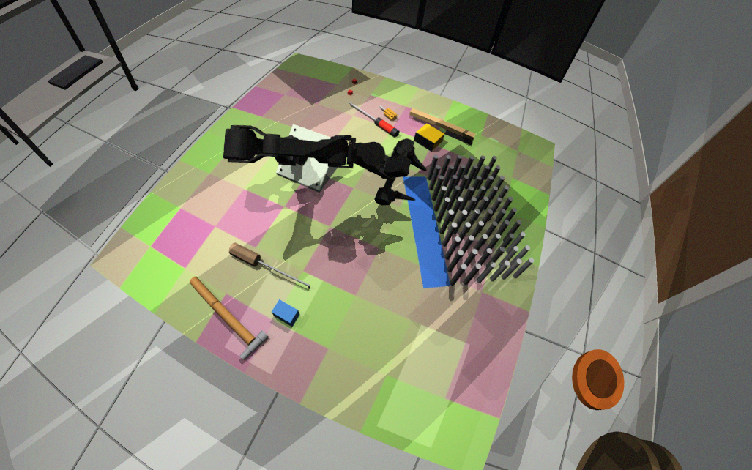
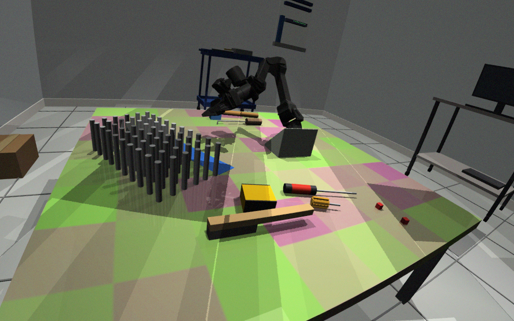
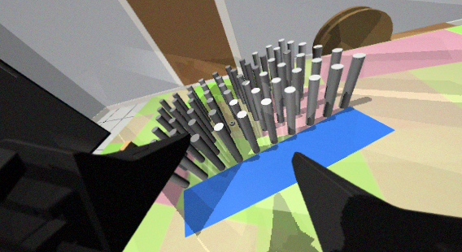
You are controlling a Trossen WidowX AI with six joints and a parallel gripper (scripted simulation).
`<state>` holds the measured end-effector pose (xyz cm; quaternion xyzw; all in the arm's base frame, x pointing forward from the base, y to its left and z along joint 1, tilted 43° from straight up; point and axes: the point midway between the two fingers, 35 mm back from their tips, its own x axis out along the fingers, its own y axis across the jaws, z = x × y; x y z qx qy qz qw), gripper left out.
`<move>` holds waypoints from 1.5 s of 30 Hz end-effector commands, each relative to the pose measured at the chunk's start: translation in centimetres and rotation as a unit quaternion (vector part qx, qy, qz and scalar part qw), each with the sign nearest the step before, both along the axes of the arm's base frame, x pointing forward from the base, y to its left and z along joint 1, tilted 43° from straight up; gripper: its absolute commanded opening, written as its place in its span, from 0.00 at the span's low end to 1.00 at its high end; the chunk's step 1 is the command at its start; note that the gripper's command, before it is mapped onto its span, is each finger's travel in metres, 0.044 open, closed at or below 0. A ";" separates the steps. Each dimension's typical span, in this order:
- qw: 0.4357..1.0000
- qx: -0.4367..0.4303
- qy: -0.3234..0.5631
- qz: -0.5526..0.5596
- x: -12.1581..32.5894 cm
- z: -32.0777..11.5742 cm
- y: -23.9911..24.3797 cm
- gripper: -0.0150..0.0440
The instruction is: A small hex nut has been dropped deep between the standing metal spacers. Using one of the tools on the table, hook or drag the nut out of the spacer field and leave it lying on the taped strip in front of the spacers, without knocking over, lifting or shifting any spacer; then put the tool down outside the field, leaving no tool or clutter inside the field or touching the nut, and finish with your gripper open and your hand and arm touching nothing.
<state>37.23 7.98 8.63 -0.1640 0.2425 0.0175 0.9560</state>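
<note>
Black tapered gripper (image 1: 419,184) (image 2: 206,113) (image 3: 241,147) hangs w/ fingers spread, nothing btwn. Tiny grey metal hex nut (image 3: 232,123) lies deep among upright round grey metal spacers (image 1: 474,217) (image 2: 139,167) (image 3: 291,110), behind flat matte blue strip (image 1: 427,247) (image 2: 212,161) (image 3: 260,175).

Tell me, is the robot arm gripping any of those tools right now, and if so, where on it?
No, nothing is held: the jaws stand wide apart, and no tool shows between them.

Upright metal spacers (image 1: 472,218) (image 2: 139,167) (image 3: 291,110) block sideways passage beyond the open blue strip (image 1: 426,239) (image 2: 210,162) (image 3: 285,164).
</note>
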 end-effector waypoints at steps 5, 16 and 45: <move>0.998 -0.045 0.012 -0.036 0.9 1.7 -5.0 1.00; 0.967 -0.171 0.117 -0.151 -3.2 7.9 -21.9 1.00; 0.833 -0.245 0.416 -0.270 -31.8 19.4 -31.1 1.00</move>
